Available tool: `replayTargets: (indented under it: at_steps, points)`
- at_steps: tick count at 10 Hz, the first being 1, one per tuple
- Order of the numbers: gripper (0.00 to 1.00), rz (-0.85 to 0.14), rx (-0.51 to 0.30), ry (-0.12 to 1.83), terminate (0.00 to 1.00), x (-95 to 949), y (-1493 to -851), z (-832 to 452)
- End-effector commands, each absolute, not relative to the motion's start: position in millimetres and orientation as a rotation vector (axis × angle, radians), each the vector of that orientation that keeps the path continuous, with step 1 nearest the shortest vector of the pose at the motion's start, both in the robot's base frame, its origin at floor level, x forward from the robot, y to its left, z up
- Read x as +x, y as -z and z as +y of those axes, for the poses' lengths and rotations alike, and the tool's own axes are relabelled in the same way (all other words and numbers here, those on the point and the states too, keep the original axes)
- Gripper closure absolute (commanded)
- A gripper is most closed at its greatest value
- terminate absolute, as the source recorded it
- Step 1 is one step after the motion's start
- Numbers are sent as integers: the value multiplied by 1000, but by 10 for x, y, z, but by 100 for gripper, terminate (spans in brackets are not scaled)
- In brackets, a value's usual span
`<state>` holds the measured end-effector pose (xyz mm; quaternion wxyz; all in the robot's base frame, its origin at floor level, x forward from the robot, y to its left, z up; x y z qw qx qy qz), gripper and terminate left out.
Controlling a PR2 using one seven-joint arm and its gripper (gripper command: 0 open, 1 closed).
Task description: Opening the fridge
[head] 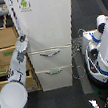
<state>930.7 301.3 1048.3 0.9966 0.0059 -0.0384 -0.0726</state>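
From my remote station, the exterior view looks steeply down on the fridge [45,26], which stands in the middle of the frame, its top at the far edge and its base toward the near side. It is a tall white unit. The large upper door carries a green-and-white sticker [24,4] near its far left corner. Below the door sit two drawers, each with a curved silver handle: the upper drawer handle [50,53] and the lower drawer handle [54,71]. The upper door lies flush with the body, and both drawers appear closed.

The working arm [14,95] rises from the near left corner, a broad white forearm narrowing toward the fridge. Its tool [21,42] sits at the left edge of the upper door, at about the lower part of that door. At this resolution I cannot tell how far the tool is open, nor whether it has hold of the door edge or merely lies beside it (the fingers blur into the dark wrist).

Left of the fridge, touching or just beside it, stands a tan wooden drawer cabinet [1,51]. On the right, well apart from the fridge door, is a white-and-blue robot body [106,48], with pale cables [77,51] between it and the fridge.
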Motion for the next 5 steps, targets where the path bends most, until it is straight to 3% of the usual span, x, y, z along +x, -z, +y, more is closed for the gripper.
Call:
replayTargets:
  at_steps: [1, 5]
  points:
    - [100, -111, 17, 337, 0, 8246, -10781, 2621]
    - [100, -181, -17, 461, 0, 7237, -11365, 2383]
